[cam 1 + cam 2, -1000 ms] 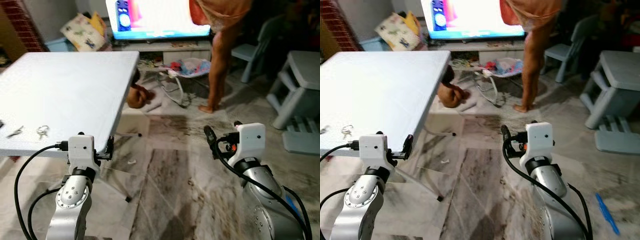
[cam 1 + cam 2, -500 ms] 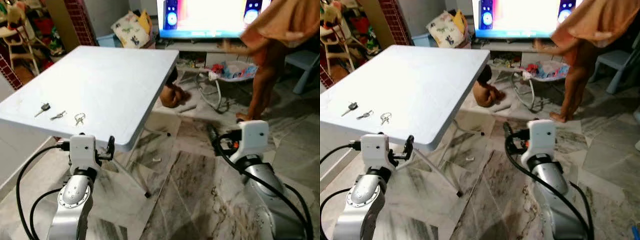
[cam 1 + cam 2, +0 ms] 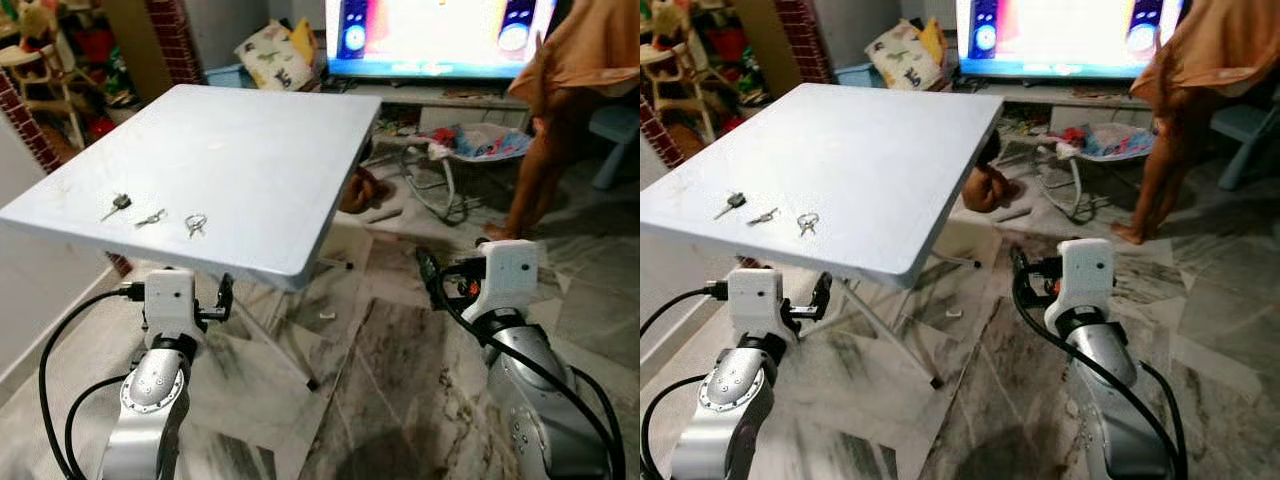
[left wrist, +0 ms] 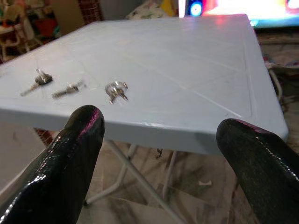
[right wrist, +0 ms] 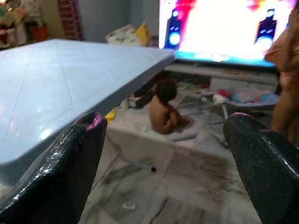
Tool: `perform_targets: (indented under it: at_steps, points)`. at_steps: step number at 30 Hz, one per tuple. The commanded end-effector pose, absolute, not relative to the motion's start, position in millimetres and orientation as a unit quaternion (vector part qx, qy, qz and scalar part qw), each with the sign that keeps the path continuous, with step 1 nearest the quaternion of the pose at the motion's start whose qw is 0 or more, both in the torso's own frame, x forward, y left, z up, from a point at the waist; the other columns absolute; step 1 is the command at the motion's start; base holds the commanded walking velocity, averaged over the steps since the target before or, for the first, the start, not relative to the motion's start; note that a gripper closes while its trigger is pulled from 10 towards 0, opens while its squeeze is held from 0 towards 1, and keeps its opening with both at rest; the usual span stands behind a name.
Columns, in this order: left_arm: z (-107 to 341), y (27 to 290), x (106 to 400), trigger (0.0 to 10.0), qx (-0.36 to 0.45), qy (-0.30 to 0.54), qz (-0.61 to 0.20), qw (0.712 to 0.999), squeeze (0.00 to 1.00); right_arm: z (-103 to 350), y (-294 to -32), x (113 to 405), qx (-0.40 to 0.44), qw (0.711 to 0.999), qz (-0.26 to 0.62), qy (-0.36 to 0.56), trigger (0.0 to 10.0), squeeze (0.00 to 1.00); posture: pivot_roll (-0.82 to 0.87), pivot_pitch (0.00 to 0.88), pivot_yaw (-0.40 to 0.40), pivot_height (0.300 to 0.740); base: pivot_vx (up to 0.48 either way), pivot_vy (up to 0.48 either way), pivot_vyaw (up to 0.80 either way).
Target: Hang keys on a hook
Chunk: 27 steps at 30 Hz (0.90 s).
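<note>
Left eye view: white folding table (image 3: 250,150) stands ahead and to the robot's left, over marbled floor tiles (image 3: 400,380).
Keys: three pieces lie in a row near the table's near left edge — a black-headed key (image 3: 116,204), a small silver key (image 3: 151,217), then a key ring (image 3: 195,224) with keys, each apart from the next.
Left gripper (image 4: 159,135): held low, just short of the table's near edge and a little above it — fingers spread wide, nothing between them; the key ring sits beyond them on the tabletop.
Right gripper (image 5: 168,154): held out over the floor to the right of the table, fingers parted and empty.
Background: a lit television (image 3: 440,30) at the far wall; a person (image 3: 570,110) stands at the right.
</note>
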<state>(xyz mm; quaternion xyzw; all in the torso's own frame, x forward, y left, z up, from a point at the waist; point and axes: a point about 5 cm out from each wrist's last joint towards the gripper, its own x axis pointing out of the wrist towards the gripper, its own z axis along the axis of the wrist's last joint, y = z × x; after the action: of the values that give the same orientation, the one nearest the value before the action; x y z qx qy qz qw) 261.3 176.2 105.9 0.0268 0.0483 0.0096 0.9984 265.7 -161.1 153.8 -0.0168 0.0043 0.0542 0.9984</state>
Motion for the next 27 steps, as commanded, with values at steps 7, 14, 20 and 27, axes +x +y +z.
perform_targets:
  at_steps: [7, 14, 20, 27]
  points:
    - [107.8, 187.4, 263.8, 10.0, 0.031, 0.048, 0.030, 0.998, 0.00, 160.4, -152.2, 268.5, -0.010, 0.998, 0.069, -0.011, 10.0, 0.00, -0.07, 0.014, 0.069, 0.740, 0.000, 0.480, 0.00]
    - [108.2, 187.6, 264.4, 10.0, 0.031, 0.047, 0.030, 0.998, 0.00, 161.9, -154.0, 270.2, -0.011, 0.998, 0.067, -0.014, 10.0, 0.00, -0.07, 0.016, 0.068, 0.740, 0.000, 0.480, 0.00]
    - [107.2, 186.8, 264.3, 10.0, 0.036, 0.047, 0.028, 0.998, 0.00, 162.8, -155.2, 271.2, -0.013, 0.998, 0.065, -0.016, 10.0, 0.00, -0.07, 0.017, 0.067, 0.740, 0.000, 0.425, 0.00]
    - [105.2, 191.3, 265.2, 10.0, 0.060, 0.042, 0.026, 0.997, 0.00, 164.6, -157.2, 274.8, -0.022, 0.998, 0.058, -0.018, 10.0, 0.00, -0.06, 0.017, 0.062, 0.740, 0.000, 0.090, 0.00]
